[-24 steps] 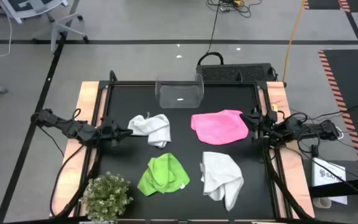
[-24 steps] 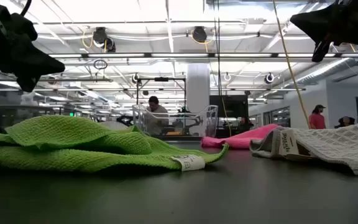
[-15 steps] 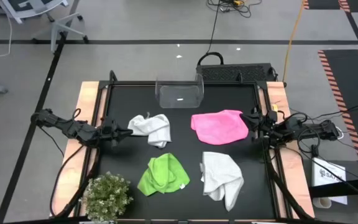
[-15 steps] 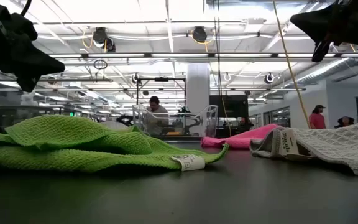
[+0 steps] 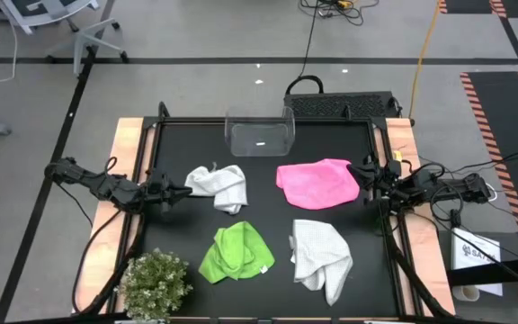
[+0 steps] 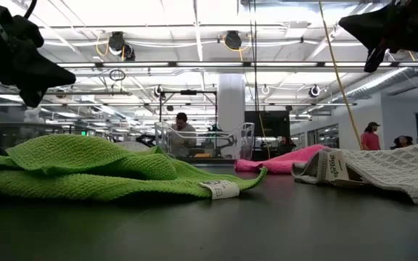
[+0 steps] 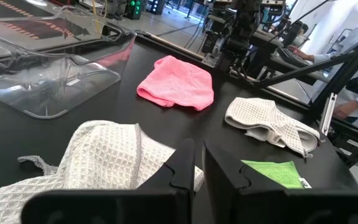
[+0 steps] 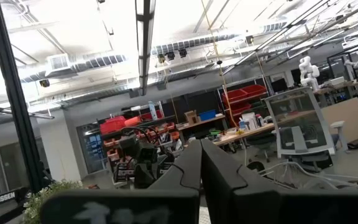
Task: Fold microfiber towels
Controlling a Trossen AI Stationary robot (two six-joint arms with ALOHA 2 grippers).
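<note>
Nothing differs from the frames just before: the four towels lie where they lay and both my arms hold the same poses. My left gripper [image 5: 180,191] hangs at the table's [image 5: 268,171] left edge with its fingers pressed together, their tips just beside the crumpled white towel [image 5: 219,185], which sits left of centre with no clear long axis. My right gripper [image 5: 364,171] waits at the right edge, fingers likewise closed, close to the pink towel [image 5: 318,181]. That towel lies spread out right of centre, its longer side running left to right across the table. The lime green towel [image 5: 235,251] is bunched near the front edge, a little left of the middle, with its label corner pointing toward the front right. The second white towel [image 5: 321,256] lies beside it toward the front right corner, its long axis running from the middle toward the front edge. A clear bin [image 5: 260,132] stands at the back edge, and a small plant [image 5: 155,283] sits at the front left corner.
</note>
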